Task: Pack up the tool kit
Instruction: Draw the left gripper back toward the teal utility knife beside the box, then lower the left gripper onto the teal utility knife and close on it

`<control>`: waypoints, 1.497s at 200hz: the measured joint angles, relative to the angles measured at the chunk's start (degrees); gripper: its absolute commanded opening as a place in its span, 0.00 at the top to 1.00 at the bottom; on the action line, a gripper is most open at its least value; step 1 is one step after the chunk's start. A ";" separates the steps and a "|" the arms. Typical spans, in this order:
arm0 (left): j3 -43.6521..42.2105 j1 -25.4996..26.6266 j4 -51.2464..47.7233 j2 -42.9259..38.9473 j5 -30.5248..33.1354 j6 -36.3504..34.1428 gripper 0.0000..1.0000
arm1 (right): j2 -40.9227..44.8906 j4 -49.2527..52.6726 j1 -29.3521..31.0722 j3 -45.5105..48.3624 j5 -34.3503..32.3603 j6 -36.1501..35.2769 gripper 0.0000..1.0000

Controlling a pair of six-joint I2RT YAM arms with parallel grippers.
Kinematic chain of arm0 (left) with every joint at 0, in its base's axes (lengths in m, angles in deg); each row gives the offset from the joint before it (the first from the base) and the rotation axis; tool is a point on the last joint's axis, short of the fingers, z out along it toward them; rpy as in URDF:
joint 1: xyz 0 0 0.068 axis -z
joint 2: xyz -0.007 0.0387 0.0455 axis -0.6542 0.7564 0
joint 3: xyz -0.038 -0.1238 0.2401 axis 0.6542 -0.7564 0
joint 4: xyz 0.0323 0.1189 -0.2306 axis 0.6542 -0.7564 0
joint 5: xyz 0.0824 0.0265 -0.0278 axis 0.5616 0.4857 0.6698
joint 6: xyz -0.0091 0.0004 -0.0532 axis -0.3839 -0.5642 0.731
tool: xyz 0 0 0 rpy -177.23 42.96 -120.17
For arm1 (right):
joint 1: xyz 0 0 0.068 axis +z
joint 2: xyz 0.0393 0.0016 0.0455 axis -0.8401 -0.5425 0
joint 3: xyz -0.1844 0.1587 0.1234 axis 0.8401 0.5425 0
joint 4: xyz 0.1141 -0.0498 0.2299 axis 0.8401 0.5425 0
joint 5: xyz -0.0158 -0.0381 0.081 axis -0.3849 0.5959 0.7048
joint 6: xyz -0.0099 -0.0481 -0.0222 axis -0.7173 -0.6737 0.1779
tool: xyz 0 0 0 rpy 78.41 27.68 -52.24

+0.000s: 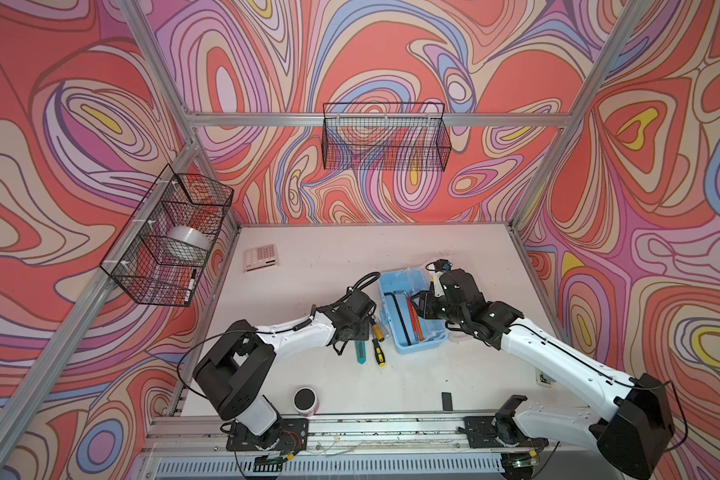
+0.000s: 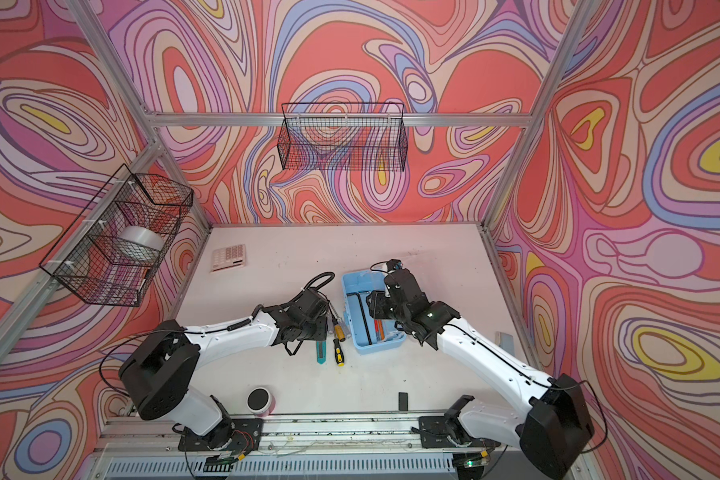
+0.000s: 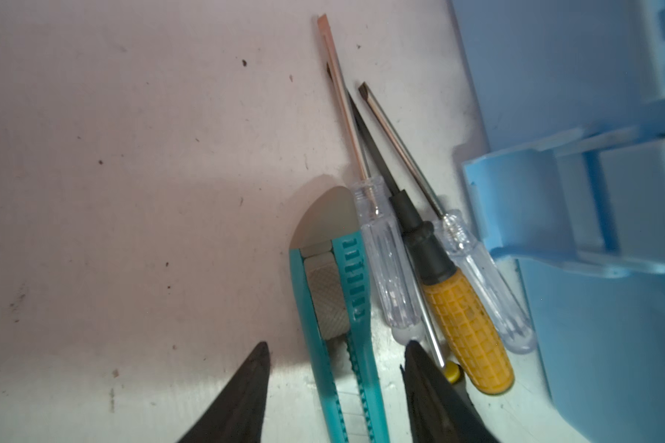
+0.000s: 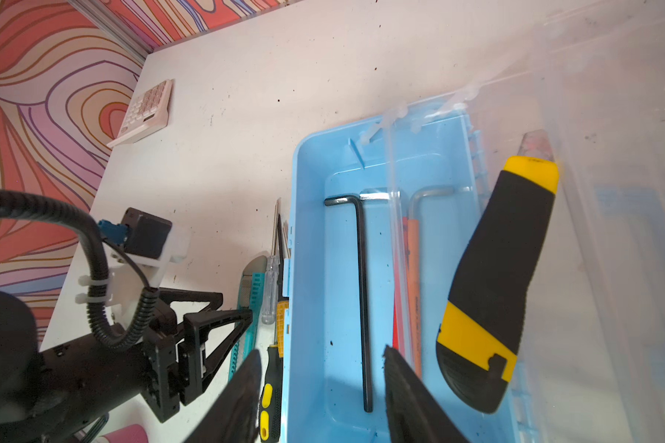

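Observation:
The light blue case [image 1: 422, 347] [image 4: 308, 268] stands open at the table's middle, its clear lid [image 4: 611, 191] tipped back. Inside lie a black hex key [image 4: 363, 287], a silver hex key [image 4: 430, 190] and red-orange tools [image 4: 411, 287]; the yellow-black utility knife [image 4: 503, 268] lies in the clear lid, to the right. My right gripper [image 4: 321, 351] [image 1: 421, 308] hovers open over the case, holding nothing. Left of the case lie the teal utility knife [image 3: 334, 291] [image 1: 360, 353] and several screwdrivers [image 3: 465, 322] [image 1: 377, 334]. My left gripper [image 3: 334, 347] is open and straddles the teal knife without touching it.
A pink-white calculator [image 1: 260, 257] lies at the back left. A cup with a dark lid [image 1: 305, 401] and a small black block [image 1: 446, 401] sit near the front edge. A pale object [image 2: 504, 341] rests by the right rail. Wire baskets [image 1: 171, 237] [image 1: 385, 137] hang on the walls.

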State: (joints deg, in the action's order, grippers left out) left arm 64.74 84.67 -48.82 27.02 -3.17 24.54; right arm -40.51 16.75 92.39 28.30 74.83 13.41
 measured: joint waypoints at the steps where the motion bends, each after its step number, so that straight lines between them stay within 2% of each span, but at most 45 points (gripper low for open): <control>1: 0.00 0.04 0.00 0.07 0.04 0.02 0.45 | 0.00 0.00 0.00 0.00 0.00 0.00 0.49; 68: 0.04 0.50 0.00 2.38 1.92 0.07 0.54 | -0.02 -0.94 0.00 0.00 0.02 -0.02 0.49; 190: 1.86 1.05 -0.20 5.25 4.90 -1.95 0.61 | -0.02 -1.77 0.00 0.92 0.00 0.02 0.49; 235: 2.54 1.18 -0.20 5.90 4.94 -2.54 0.61 | -0.02 -1.97 0.04 1.03 -0.04 0.17 0.50; 299: 2.58 1.20 -0.02 5.99 5.20 -2.58 0.76 | -0.68 -2.21 0.04 1.27 -0.48 0.17 0.50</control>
State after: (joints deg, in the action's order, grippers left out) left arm 67.32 85.87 -48.84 33.01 2.03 21.96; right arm -41.19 14.55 92.43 29.57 74.35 13.58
